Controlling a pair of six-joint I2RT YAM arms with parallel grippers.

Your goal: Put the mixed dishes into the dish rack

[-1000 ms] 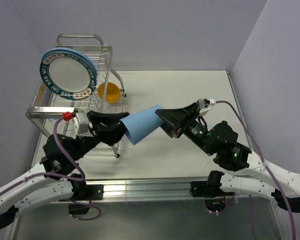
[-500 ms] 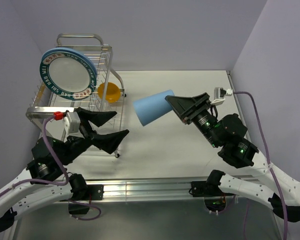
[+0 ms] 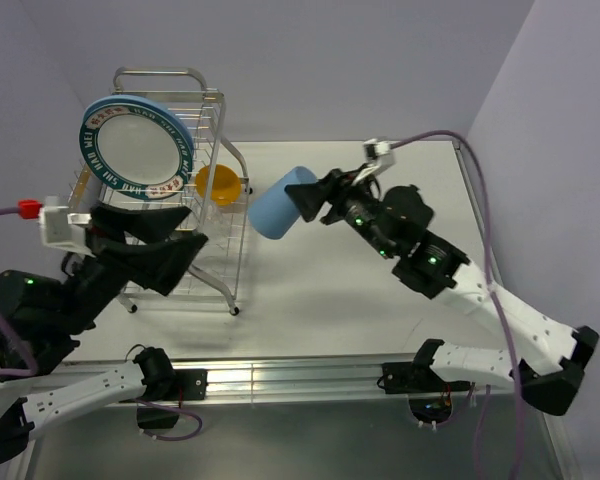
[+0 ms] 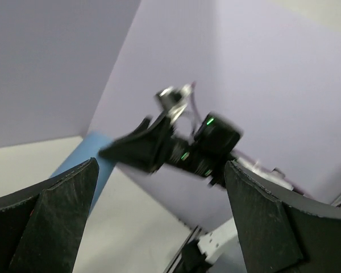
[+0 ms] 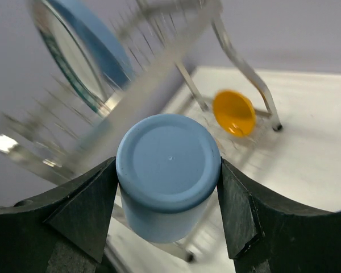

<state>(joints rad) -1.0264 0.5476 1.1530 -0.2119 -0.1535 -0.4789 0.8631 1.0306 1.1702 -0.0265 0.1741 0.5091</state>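
My right gripper (image 3: 305,200) is shut on the small blue cup (image 3: 277,208), holding it in the air just right of the dish rack (image 3: 205,100). In the right wrist view the cup's base (image 5: 169,165) faces the camera between both fingers. The white plate with the teal lettered rim (image 3: 135,148) stands upright in the rack, and the light-blue plate (image 3: 170,112) stands right behind it. The orange-yellow bowl (image 3: 220,184) sits low at the rack's right side. My left gripper (image 3: 195,240) hangs open and empty over the rack's front edge.
The rack fills the table's far left corner, its wires and frame (image 5: 159,62) close in front of the cup. Purple walls close in on the back and right. In the left wrist view the right arm (image 4: 210,145) shows between the wide-apart fingers (image 4: 267,227).
My left gripper let go of the cup, opened wide and drew back to the left. The right gripper carried the cup back toward the far wall.
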